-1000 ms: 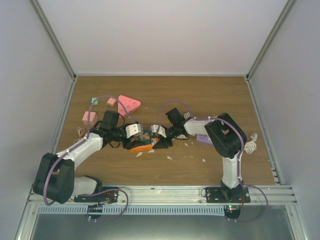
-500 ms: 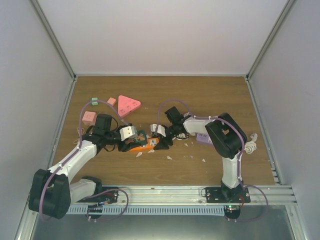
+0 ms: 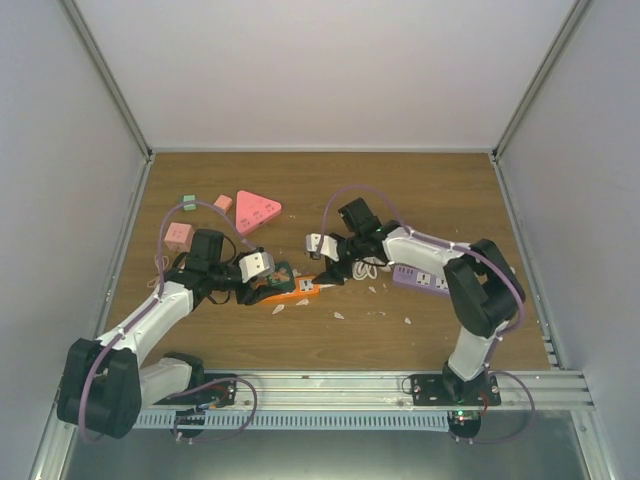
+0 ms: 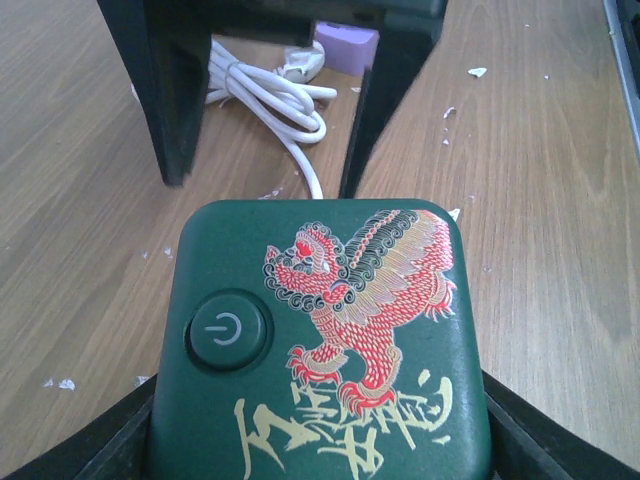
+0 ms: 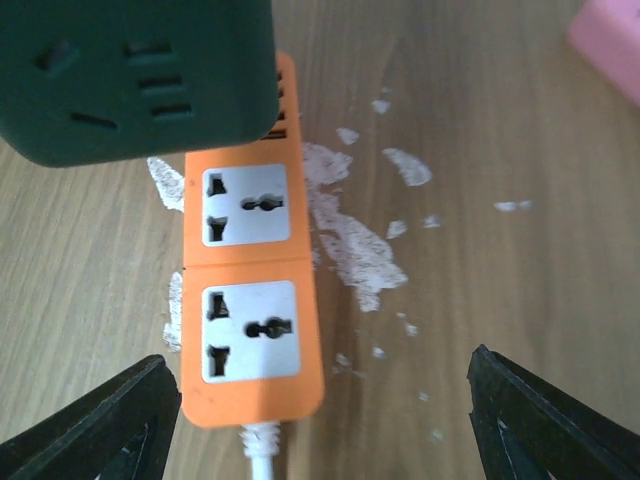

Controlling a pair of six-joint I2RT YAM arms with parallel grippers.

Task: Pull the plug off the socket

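Left gripper [image 3: 278, 274] clamps the plug [image 4: 320, 340], its dragon print visible from that wrist; right gripper [image 3: 328, 268], parted, overlooks the socket [image 5: 250, 290].

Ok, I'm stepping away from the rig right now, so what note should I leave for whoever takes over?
Left end effector: shut on the green plug.
Right end effector: open, above the orange socket, holding nothing.
Socket lies flat on the table; plug covers its far end.
Done: plug gripped. Left: unclear whether it is free; lift it clear.
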